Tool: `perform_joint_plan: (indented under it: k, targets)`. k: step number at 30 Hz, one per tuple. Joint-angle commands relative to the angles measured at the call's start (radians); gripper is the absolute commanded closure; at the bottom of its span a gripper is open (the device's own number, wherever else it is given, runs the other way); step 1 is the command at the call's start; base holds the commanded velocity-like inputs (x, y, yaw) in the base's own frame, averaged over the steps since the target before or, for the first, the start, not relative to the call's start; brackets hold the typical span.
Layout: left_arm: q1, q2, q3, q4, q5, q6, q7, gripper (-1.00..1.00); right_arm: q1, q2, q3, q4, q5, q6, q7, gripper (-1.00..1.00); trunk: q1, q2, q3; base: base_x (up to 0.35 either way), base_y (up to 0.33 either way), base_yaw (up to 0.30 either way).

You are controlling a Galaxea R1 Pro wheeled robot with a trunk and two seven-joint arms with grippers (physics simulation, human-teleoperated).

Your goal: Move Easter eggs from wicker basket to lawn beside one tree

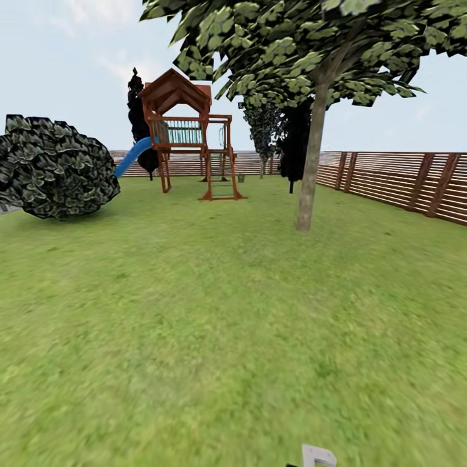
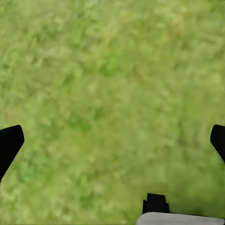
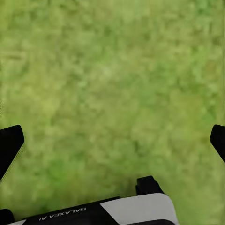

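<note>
The lawn stretches ahead of me to the brown slatted fence. The Easter eggs are out of view. A tiny bucket-shaped thing stands far off by the play tower's ladder, too small to tell whether it is the wicker basket. Trees with dark blackish-green foliage stand at the back near the fence. My left gripper is open over bare grass, its black fingertips wide apart. My right gripper is open too, with nothing but grass between its fingers.
A tree with lighter green leaves and a grey trunk stands ahead to the right. A wooden play tower with a blue slide is at the back. A big dark bush sits at the left.
</note>
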Motion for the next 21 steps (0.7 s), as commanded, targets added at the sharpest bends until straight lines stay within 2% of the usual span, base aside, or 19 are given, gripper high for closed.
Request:
perform_joint_plan:
  k: [1,21]
  targets:
    - [-0.001,0.0,-0.002,0.001,-0.001,-0.003,0.003,-1.0,0.0,0.0,-0.001,-0.002,-0.007,0.004,-0.004,-1.0,0.001,-0.001,-0.001,0.322,0.0,0.0]
    - [-0.001,0.0,-0.003,0.002,-0.001,-0.005,0.003,-1.0,0.0,0.0,-0.001,-0.002,-0.007,0.004,-0.004,-1.0,0.001,-0.001,-0.001,0.322,0.0,0.0]
